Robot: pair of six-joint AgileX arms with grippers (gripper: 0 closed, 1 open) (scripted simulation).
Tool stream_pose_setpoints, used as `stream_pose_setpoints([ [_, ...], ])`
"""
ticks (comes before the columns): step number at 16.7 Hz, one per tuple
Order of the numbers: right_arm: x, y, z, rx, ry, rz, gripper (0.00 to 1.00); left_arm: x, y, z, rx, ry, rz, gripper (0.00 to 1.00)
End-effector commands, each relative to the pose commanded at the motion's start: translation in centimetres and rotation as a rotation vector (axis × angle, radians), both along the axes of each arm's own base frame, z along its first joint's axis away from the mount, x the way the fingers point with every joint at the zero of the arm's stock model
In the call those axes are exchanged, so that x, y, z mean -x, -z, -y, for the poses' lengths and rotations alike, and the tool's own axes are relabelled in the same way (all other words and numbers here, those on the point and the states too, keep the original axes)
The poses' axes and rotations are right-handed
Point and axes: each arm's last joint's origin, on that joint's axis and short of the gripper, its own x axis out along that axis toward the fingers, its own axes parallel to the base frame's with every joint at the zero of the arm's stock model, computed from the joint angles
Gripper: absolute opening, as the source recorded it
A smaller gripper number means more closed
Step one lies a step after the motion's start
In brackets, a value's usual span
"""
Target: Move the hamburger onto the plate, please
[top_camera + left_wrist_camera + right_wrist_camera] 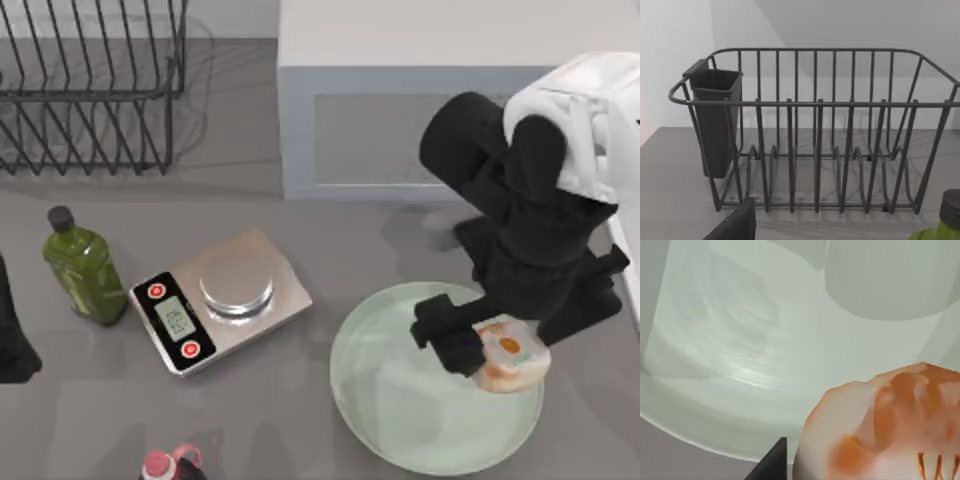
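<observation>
Right gripper (pixel 497 352): positioned over the right part of the plate, black fingers seen closed on the hamburger from either side.
Hamburger (pixel 513 357): held between the right gripper's fingers above the plate's right side, orange spot facing up; whether it touches the plate surface cannot be told. In the right wrist view, it (pixel 880 430) is seen close up with reddish-orange patches, the plate (pixel 755 345) behind it.
Plate (pixel 400 410): pale mint-green, set on the table at lower right of the top view.
Left arm (pixel 12 335): parked at the far left edge of the top view; finger state cannot be told.
Kitchen scale (pixel 220 300): located left of the plate, round silver pan on it, display and red buttons at its left end.
Green bottle (pixel 83 265): stood upright left of the scale.
Dish rack (pixel 90 85): dark wire, placed at upper left; in the left wrist view the rack (pixel 815 135) is seen with a dark cup (pixel 715 125) hung at one end.
Red-capped bottle (pixel 165 466): seen at the bottom edge, below the scale.
Grey cabinet (pixel 400 130): located behind the plate.
</observation>
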Motion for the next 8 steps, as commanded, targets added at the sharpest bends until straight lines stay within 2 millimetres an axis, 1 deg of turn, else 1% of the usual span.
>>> stream_pose_setpoints([
  [2, -0.3, 0.4, -1.7, -0.002, 0.110, 0.013, 0.00, 0.0, 0.0, 0.0, 0.000, 0.000, 0.000, 1.00],
  [4, -0.7, 0.5, -2.8, -0.013, 0.211, 0.032, 0.00, 0.0, 0.0, 0.0, 0.000, 0.000, 0.000, 1.00],
  [6, -1.0, 0.5, -3.3, -0.025, 0.291, 0.049, 0.00, 0.0, 0.0, 0.0, 0.000, 0.000, 0.000, 1.00],
  [8, -1.3, 0.5, -3.6, -0.034, 0.334, 0.059, 0.00, 0.0, 0.0, 0.0, 0.000, 0.000, 0.000, 1.00],
])
